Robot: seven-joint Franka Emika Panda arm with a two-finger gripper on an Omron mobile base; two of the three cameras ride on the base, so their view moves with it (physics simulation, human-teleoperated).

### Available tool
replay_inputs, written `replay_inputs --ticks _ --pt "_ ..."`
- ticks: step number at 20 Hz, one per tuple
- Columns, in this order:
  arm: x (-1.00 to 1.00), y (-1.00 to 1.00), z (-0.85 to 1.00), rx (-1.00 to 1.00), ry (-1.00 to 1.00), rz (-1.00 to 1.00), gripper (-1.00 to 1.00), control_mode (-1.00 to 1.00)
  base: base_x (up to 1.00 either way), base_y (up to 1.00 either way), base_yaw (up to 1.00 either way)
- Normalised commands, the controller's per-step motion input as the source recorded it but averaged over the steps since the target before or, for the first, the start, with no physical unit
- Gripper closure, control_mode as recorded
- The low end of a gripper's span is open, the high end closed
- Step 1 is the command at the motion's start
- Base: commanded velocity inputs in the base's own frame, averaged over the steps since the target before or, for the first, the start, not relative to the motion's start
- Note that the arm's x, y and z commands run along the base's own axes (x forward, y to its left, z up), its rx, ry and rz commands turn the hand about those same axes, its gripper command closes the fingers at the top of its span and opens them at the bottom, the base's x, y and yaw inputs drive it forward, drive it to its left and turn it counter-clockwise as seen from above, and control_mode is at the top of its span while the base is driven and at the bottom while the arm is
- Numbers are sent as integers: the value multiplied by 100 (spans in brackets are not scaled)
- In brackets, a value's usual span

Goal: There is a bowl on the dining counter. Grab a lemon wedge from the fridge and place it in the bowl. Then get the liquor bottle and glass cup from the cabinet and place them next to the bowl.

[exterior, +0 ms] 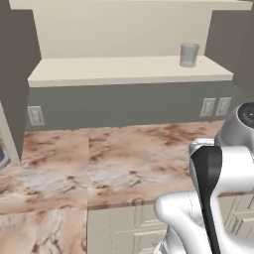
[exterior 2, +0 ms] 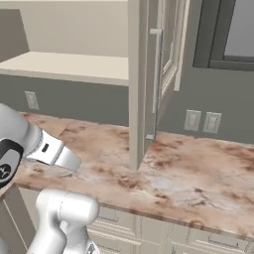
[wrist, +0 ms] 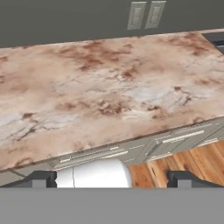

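Two dark fingertips (wrist: 41, 179) of the pincer (wrist: 111, 178) stand wide apart at the bottom of the hand view, with nothing between them, over the front edge of a beige stone surface (wrist: 100, 83) with reddish-brown veining. Below that edge run cream drawer fronts (wrist: 131, 151) with slim handles, and a strip of wooden floor (wrist: 192, 159) shows beyond them. A pair of wall outlets (wrist: 145, 15) sits on the grey wall behind the surface. In the left base view, the open cabinet (exterior: 124, 30) above the wall holds the glass cup (exterior: 188, 54), which stands upright near the right end of the pale lower shelf (exterior: 114, 70), alone on it. White arm links (exterior: 218, 188) rise in the lower right of that view. From the right base view the cabinet door (exterior 2: 158, 74) hangs swung open, edge-on, with a long pale handle, and a dark-framed window (exterior 2: 233, 32) sits to its right.
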Motion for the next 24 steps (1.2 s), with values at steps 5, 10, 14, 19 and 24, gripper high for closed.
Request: replay_inputs --ticks 5,10,14,19,24 --pt "0 0 0 0 0 0 -100 100 74 9 -17" --pt "0 0 0 0 0 0 -100 100 74 4 -22" --pt "36 0 0 0 1 -1 -100 -100 39 3 -8" --pt "23 -3 20 0 -11 17 -100 -100 0 0 0" --pt "0 0 48 -5 -21 22 -100 -100 0 0 0"
